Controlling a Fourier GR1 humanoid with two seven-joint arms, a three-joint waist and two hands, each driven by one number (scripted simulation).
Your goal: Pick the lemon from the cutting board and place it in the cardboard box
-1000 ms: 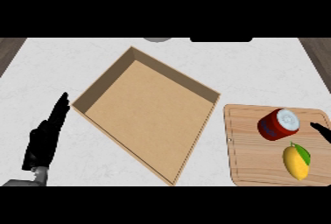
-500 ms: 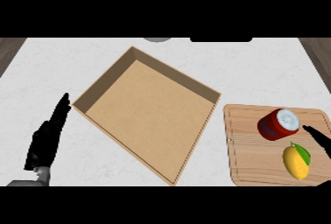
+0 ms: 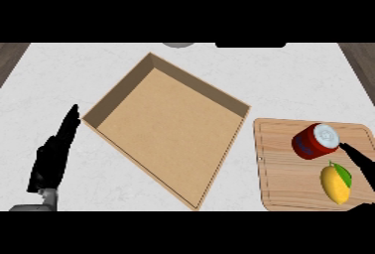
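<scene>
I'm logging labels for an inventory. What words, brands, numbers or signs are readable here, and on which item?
None can be read.
Red can with a pale lid, on the wooden cutting board: no lettering can be made out.
Yellow lemon, brown cardboard box, white marbled counter: no text shows.

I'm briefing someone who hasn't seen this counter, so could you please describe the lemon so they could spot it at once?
Look right of the big cardboard box to the wooden cutting board. Two things sit on it: the lemon is the nearer one, yellow and oval with a green leaf, while its neighbour is a red can.
</scene>
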